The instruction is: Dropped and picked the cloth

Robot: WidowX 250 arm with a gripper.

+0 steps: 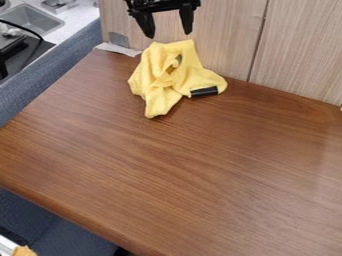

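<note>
At the top of the camera view hangs the black gripper point(168, 34), its two fingers spread wide apart and nothing held between them. Below it, the yellow cloth point(160, 75) lies crumpled at the back edge of the brown table, close to the wooden panel. A black patch shows on the cloth's right part, and a small dark spot near its middle. The fingertips stand just above the cloth's upper end in the view; whether they touch it I cannot tell.
The brown table point(180, 175) reaches to the front and right. Behind it rises a light wooden panel point(227, 35). A grey sink point(30, 20) stands at the upper left, beyond a blue-grey padded edge point(50, 65). Whitish tape point(117, 49) sits at the table's back left corner.
</note>
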